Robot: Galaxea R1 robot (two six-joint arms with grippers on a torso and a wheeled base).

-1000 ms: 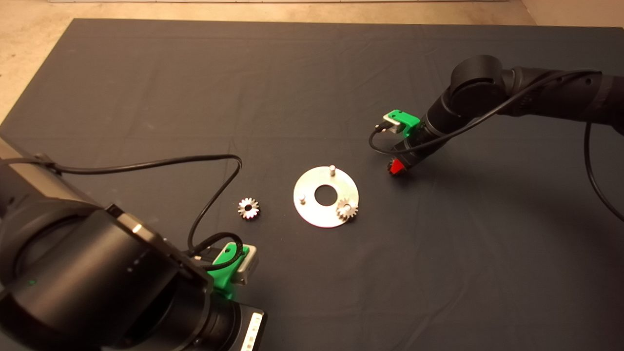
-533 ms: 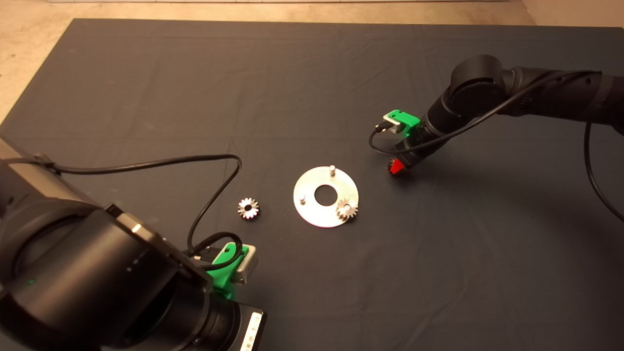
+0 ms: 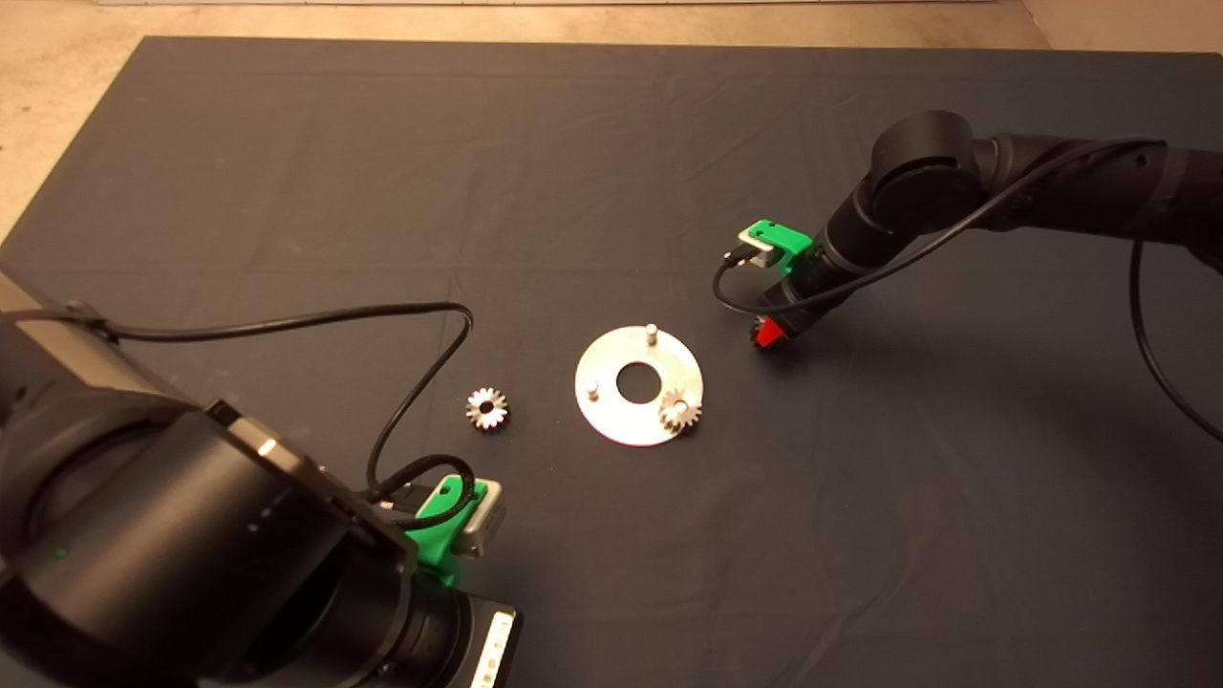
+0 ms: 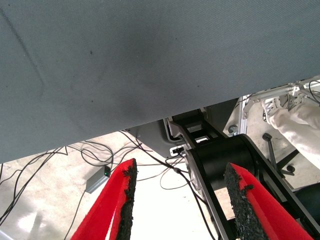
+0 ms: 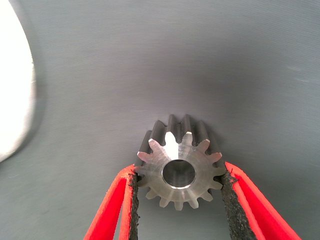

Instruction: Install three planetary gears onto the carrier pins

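robot lab or workshop by the looks of it, dark mat [image 3: 287, 143] over a table, bare concrete floor [image 3: 57, 105] out at 10 o'clock, loose cables [image 4: 60, 160] and aluminium framing [image 4: 260, 102] underneath

Dark mat [image 3: 287, 143], beige floor [image 3: 57, 86]
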